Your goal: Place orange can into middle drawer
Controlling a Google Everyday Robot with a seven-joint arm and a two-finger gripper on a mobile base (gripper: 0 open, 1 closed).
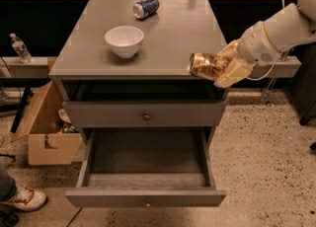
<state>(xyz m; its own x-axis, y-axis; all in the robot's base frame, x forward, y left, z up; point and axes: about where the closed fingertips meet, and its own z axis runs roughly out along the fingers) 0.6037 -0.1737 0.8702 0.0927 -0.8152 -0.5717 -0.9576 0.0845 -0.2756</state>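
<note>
While the cream fingers (pixel 232 73) of the gripper (pixel 217 67) clamp the orange can (pixel 205 65) on its side, the can hangs at the front corner of the cabinet top (pixel 173 33). Well below the fingers, toward the cabinet's middle, the middle drawer (pixel 148 194) stands pulled out. The carry looks under way; next the can needs lowering over the open drawer before release.

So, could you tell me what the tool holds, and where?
The tool, at the cabinet's front right corner, clamps the orange can by its right end.
</note>
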